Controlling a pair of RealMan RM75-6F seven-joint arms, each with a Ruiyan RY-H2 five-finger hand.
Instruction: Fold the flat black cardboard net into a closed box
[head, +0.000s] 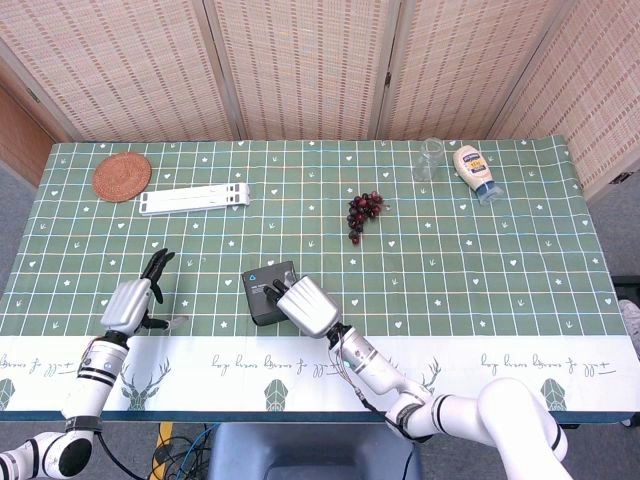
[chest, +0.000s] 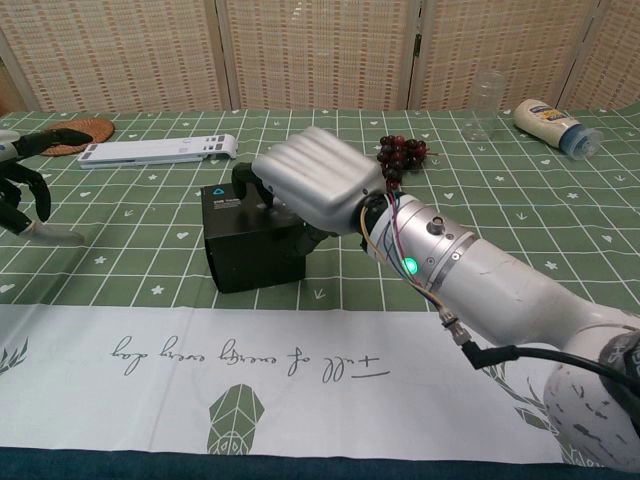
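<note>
The black box (head: 260, 284) (chest: 243, 252) stands folded up near the table's front edge, with a small blue mark on its top. My right hand (head: 308, 306) (chest: 312, 180) lies over its right part, fingers (chest: 250, 178) curled down onto the top and the thumb against the box's right side. The part of the box under the hand is hidden. My left hand (head: 135, 298) (chest: 22, 180) hovers well to the left of the box, fingers apart and holding nothing; the chest view cuts it off at the left edge.
At the back left are a woven coaster (head: 122, 176) and a long white flat object (head: 195, 199). A bunch of dark grapes (head: 363, 212) lies behind the box. A clear glass (head: 430, 158) and a mayonnaise bottle (head: 475, 172) are at the back right.
</note>
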